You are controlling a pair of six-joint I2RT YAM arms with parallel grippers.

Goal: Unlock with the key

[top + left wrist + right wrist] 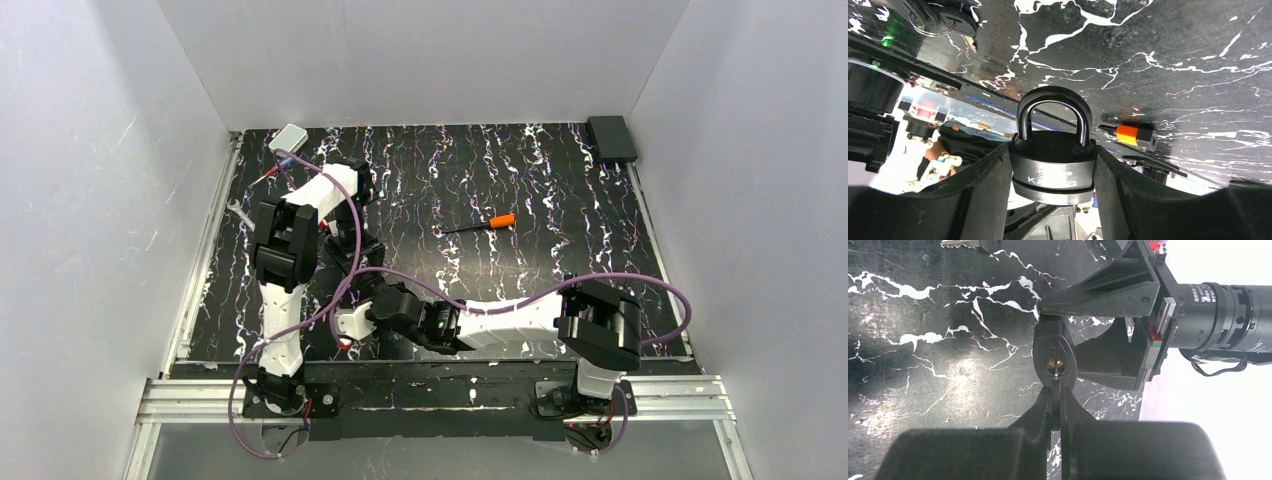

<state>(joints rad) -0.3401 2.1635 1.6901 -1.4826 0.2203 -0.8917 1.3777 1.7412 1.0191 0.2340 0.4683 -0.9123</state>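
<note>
Right wrist view: a glossy black counter (923,365), veined white. The left gripper (1052,152) jaws clamp the smooth, dark, rounded padlock (1053,167), its steel shackle up. Its brass keyhole (1055,366) faces the right gripper (1055,390), whose jaws are closed; a key shows between them. Another key (963,243) lies at the frame's upper left edge. The held key is gripped by its black head, blade squared to the slot.

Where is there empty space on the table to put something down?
Best spot: the bare black marbled table between the thin orange-handled screwdriver and the black box in the far right corner. The near left is crowded: both arms meet there around the dark metal padlock. A small grey box sits far left.
</note>
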